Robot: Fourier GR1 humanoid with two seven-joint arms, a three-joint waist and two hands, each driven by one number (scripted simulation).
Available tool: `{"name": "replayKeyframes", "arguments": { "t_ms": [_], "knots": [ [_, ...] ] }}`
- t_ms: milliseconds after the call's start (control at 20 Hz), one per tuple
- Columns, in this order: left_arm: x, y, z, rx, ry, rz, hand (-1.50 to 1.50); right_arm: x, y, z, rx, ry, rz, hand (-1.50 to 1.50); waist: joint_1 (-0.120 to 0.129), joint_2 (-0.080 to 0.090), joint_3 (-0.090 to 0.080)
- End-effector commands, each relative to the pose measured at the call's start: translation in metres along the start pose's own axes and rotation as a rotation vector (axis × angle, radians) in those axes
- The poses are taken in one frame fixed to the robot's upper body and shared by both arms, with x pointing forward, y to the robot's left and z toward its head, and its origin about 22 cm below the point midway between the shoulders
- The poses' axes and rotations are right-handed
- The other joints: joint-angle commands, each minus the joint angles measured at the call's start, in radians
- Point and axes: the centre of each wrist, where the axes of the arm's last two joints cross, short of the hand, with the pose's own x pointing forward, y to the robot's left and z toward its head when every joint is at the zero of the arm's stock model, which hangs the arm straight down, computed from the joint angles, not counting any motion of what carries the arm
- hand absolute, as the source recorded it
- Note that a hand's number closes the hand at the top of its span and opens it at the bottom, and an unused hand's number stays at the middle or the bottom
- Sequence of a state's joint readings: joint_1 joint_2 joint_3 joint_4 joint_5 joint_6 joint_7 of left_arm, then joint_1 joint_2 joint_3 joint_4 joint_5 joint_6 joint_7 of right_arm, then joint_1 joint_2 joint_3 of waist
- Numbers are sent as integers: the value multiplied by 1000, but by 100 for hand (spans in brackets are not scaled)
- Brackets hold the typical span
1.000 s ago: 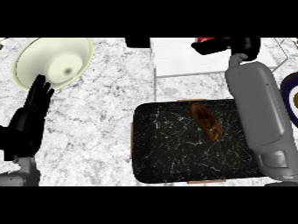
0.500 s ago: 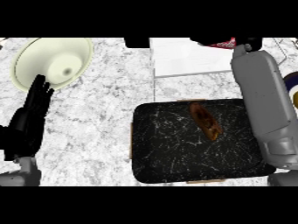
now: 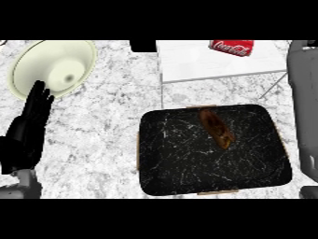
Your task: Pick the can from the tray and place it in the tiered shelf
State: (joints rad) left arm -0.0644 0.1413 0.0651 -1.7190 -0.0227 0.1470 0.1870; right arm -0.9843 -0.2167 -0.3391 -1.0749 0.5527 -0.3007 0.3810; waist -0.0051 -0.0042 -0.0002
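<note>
**Can on the shelf, placing step near its close**

Red can lying on its side on the white tiered shelf, at the view's top edge, well apart from the black tray. On the tray, only a brown oblong item. Right forearm along the right edge; right hand out of sight, so cannot tell its fingers' state, nor whether the can is released. Left hand resting at the left over the marble desk, fingers straight and up, holding nothing, just below a cream bowl. Judged nearly done. Next: drawing the right arm clear without nudging the can.
</note>
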Motion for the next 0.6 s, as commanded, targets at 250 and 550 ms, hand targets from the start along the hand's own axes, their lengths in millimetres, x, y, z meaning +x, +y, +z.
{"name": "replayKeyframes", "arguments": {
  "t_ms": [250,550],
  "knots": [
    [-4,14,-2,6,6,-1,0,-23,-124,7,-114,115,-11,-150,-15,-2,0],
    [-12,-2,-6,4,2,-7,0,-44,-194,33,-60,98,-45,-150,-12,1,0]
  ]
}}
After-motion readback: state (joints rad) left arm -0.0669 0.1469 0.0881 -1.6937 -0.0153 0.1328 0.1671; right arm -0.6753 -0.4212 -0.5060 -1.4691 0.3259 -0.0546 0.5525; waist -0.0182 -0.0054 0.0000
